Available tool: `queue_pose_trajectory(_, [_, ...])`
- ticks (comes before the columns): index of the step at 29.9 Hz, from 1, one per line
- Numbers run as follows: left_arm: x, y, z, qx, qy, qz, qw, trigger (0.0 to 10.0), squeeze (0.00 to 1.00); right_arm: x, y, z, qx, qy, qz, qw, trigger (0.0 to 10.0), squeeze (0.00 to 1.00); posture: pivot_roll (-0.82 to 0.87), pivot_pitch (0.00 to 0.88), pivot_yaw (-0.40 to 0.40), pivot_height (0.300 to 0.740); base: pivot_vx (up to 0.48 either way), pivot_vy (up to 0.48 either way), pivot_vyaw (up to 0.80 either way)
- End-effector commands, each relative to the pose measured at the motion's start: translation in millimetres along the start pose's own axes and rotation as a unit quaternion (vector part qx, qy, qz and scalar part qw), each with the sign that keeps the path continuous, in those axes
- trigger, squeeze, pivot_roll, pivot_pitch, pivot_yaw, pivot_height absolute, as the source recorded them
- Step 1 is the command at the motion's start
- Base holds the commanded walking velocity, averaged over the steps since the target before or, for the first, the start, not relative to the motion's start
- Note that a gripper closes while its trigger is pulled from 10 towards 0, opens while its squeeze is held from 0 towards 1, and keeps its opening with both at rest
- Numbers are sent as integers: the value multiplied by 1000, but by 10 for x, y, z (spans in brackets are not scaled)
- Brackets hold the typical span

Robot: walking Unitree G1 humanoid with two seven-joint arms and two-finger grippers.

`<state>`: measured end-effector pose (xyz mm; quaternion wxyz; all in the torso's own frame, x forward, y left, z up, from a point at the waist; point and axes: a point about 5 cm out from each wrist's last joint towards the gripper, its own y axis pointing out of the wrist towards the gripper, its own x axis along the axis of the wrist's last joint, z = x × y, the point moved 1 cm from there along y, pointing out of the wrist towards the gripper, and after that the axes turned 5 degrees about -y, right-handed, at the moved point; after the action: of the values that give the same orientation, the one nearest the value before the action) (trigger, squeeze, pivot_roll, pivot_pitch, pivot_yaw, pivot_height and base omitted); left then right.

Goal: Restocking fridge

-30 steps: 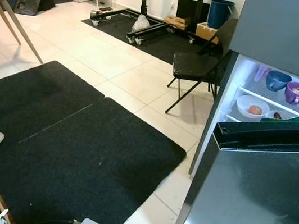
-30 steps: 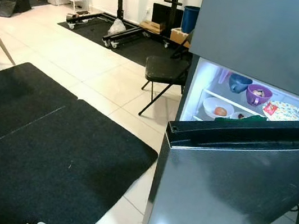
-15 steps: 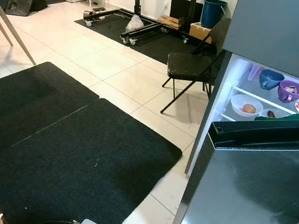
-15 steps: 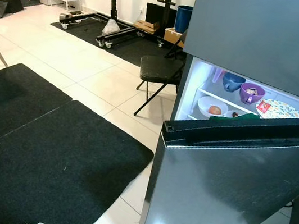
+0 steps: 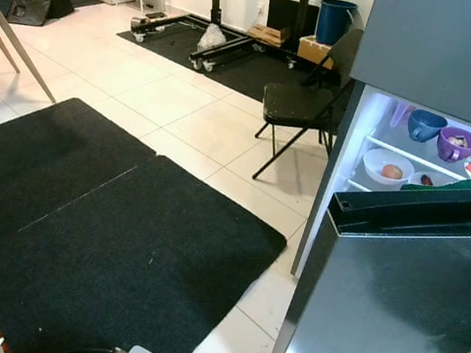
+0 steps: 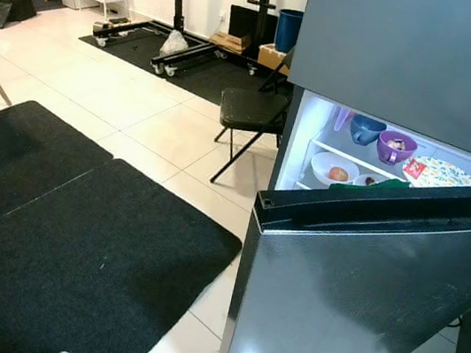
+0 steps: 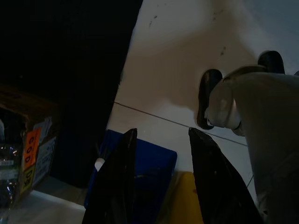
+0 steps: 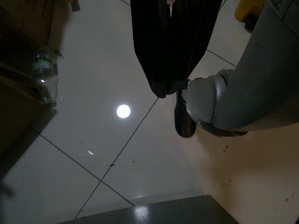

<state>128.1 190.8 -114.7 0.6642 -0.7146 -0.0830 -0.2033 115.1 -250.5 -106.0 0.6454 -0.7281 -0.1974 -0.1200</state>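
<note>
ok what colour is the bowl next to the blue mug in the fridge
Purple bowl, clearest in the left eye view.

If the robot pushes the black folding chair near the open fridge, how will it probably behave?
The folding chair looks light for its size, with thin metal legs, so it would probably slide easily on the glossy tile floor. A push high on the backrest might tip it or partly fold it; a low push seems safer.
</note>
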Motion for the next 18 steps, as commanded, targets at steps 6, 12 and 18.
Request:
queue_pose_trajectory(6, [-23,-8,25,0,6,6,1000,10000,0,27,6,19,-2,5,-9,1000,10000,0,-46,0,4,740,255,0,0])
queue_pose_trajectory(12, [-9,-6,24,1,5,3,1000,10000,0,43,7,10,-4,6,-13,1000,10000,0,-45,0,2,740,209,0,0])
queue_pose_trajectory(18, [-13,-7,26,2,-5,2,1000,10000,0,41,4,-7,-8,7,-13,1000,10000,0,-46,0,3,740,0,0,0])
